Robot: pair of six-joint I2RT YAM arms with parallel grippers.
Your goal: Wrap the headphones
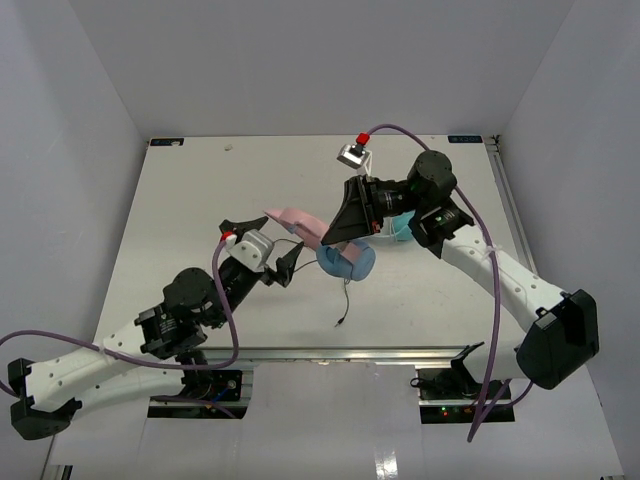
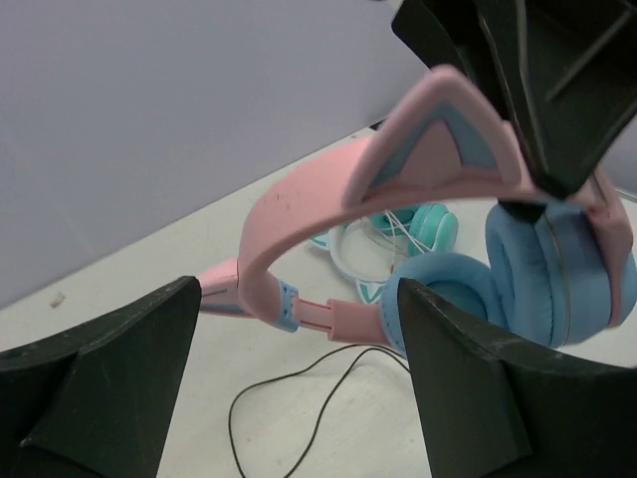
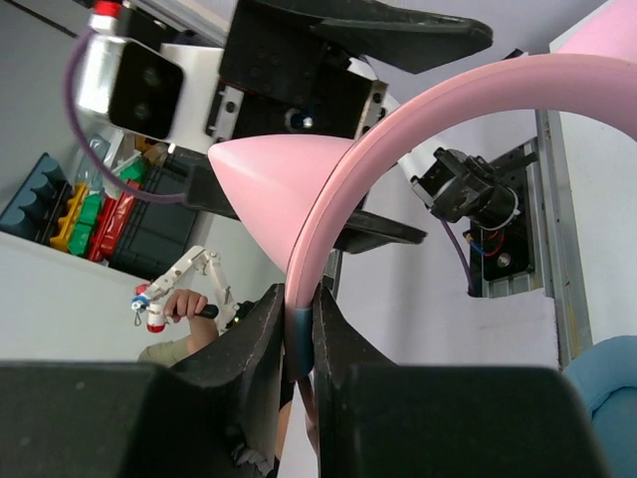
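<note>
Well, over the white counter (image 1: 200, 190), mid-frame, the pink cat-ear headphones with light-blue cups (image 1: 345, 263) look light and springy — right tool (image 3: 299, 334) pinched narrow on the headband (image 2: 279, 204), left tool (image 2: 299, 398) gaping wide beside it. Take the limp thin black cable (image 1: 346, 300); it will likely snag.

Pink headphones (image 2: 299, 199) beyond spread left gripper (image 2: 299, 309)

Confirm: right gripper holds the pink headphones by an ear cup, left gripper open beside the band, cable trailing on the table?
One error: the right gripper is shut on the pink headband, not an ear cup; the right wrist view shows the band pinched between its fingers. The rest stands: left gripper open beside the band, cable on the table.
</note>
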